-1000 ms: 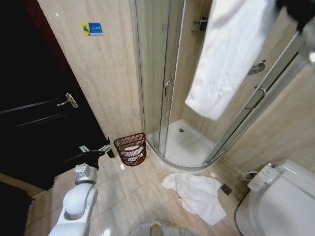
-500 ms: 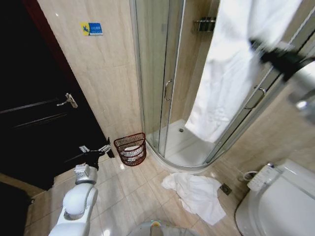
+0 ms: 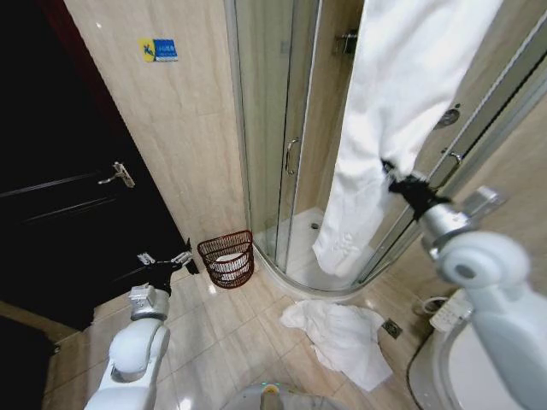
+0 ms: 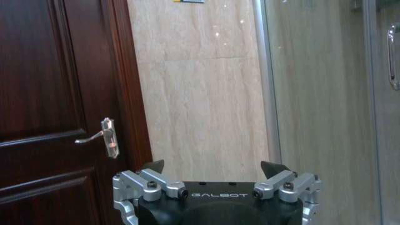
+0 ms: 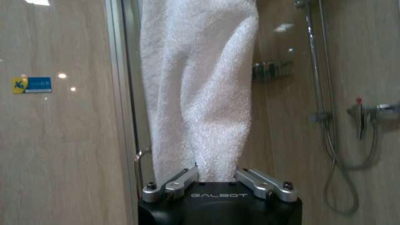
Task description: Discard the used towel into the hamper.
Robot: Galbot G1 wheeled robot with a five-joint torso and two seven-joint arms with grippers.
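door [image 3: 60,205]: it was dark and far on our left, with a handle.
left gripper [image 3: 165,258]: our left arm waited low by the door, its fingers spread wide, holding nothing.
hamper [image 3: 227,258]: the small red-brown basket stood on the floor by the wall, just beside the shower's edge, with something pale inside.
shower glass [image 3: 265,128]: its curved wall rose right behind the hamper, an edge we should not bump.
hanging towel [image 3: 402,111]: the long white towel hung in front of the shower.
right gripper [image 5: 218,180]: our fingers were pinched tight on the hanging towel, partway up it.
floor towel [image 3: 342,337]: another white towel lay crumpled on the tiles, well apart from the hamper.
how to do it well: we thought a firm hold mattered, so no cloth would slip.
open room: the bare tiles between the hamper and the floor towel looked like the free way.
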